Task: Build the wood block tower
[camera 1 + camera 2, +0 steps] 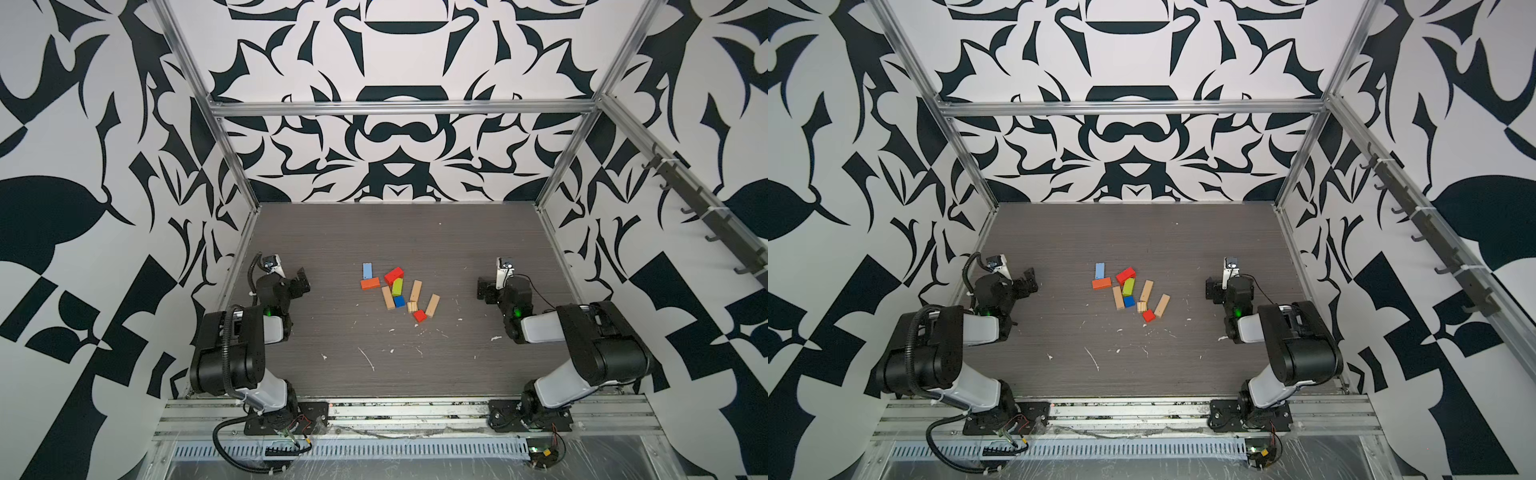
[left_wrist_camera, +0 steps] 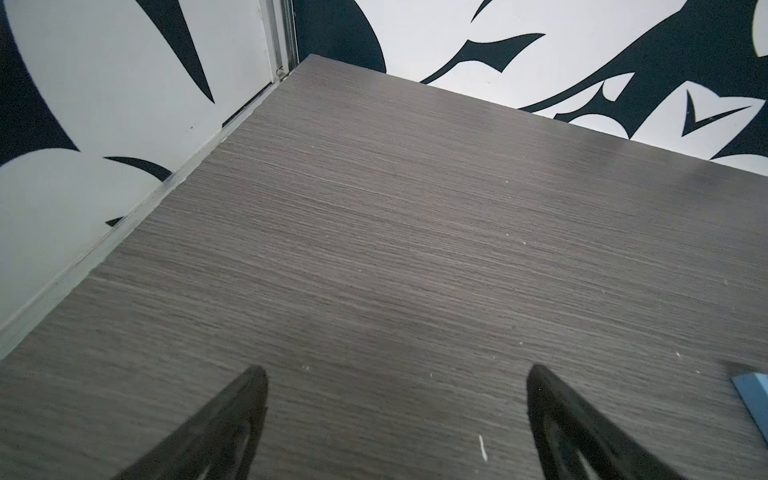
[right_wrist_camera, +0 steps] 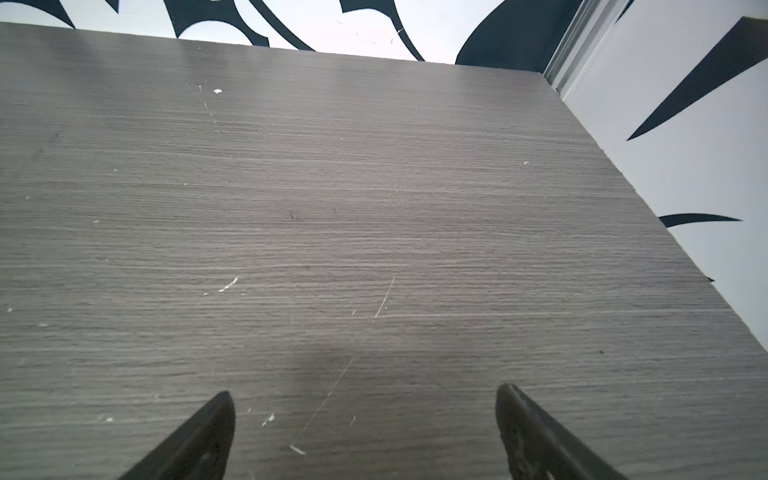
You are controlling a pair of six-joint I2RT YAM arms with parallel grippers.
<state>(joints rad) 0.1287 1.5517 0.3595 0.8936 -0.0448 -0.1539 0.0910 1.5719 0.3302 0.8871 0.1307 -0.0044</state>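
Your left gripper [image 2: 395, 372] hangs wide open over bare table [image 2: 415, 228], dark fingers [image 2: 245, 403] spread apart, nothing between them. Your right gripper [image 3: 365, 390] mirrors it: jaws parted wide, empty, scratched grey wood beneath.

No tower stands yet. The wood blocks [image 1: 1128, 286] lie in a loose cluster between your two grippers, well apart from both, and nothing looks properly stacked.

Closest to your left gripper are the light blue plank [image 1: 367, 270] and, just beside its near end, the orange plank [image 1: 370, 284]. A corner of that light blue plank pokes in at the edge of the left wrist view, off to the side of the fingertips.

Moving on toward your right gripper, you have the red plank [image 1: 394, 275] touching the lime green block [image 1: 397, 286], then a tan plank [image 1: 388, 297] with the blue cube [image 1: 399, 301] tucked against it. A second tan plank [image 1: 415, 290] follows, with a small tan cube [image 1: 412, 306] at its near end and the red cube [image 1: 419, 316] just beside that.

Nearest your right gripper is the third tan plank [image 1: 432, 305], lying at a slant. The right wrist view shows only table and no blocks.
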